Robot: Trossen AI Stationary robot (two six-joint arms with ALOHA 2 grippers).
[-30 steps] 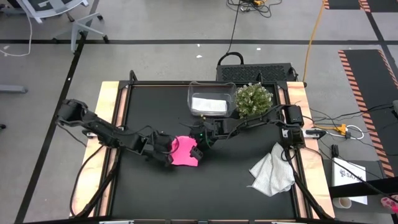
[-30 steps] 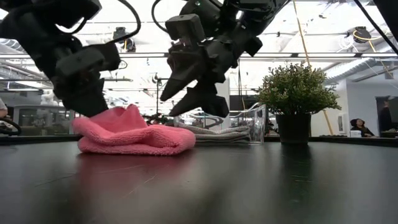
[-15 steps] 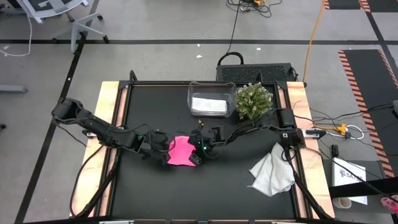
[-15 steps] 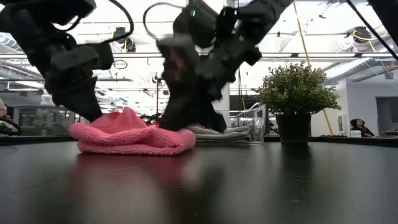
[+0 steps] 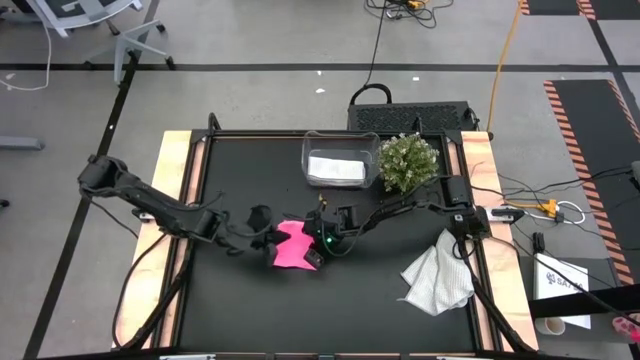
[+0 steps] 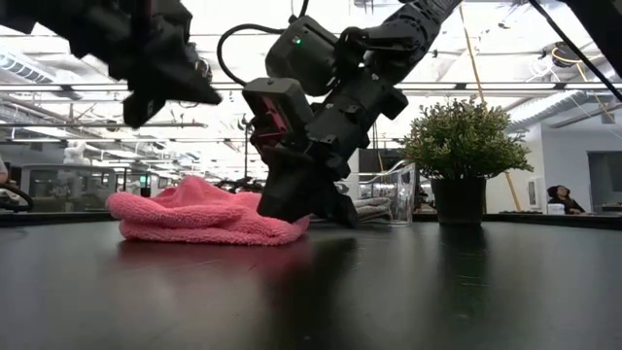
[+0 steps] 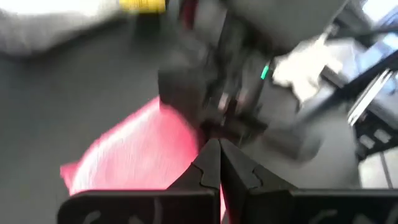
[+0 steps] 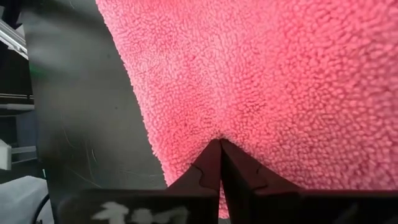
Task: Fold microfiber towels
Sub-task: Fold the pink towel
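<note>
Both arms reach inward; right end effector (image 6: 296,206) seemingly pinches pink towel (image 6: 190,216).

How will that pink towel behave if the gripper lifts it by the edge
Likely floppy: the pink towel lies slumped in soft folds, so it should drape. Its fuzzy pile suggests good grip for the right gripper, shut at its edge. Probably light.

The left gripper (image 7: 219,163) hangs with its fingers pressed together above the pink towel (image 7: 134,149) on the dark bench (image 7: 74,87) — just past it, blurred, the right arm (image 7: 230,81) touches the towel's edge.
</note>
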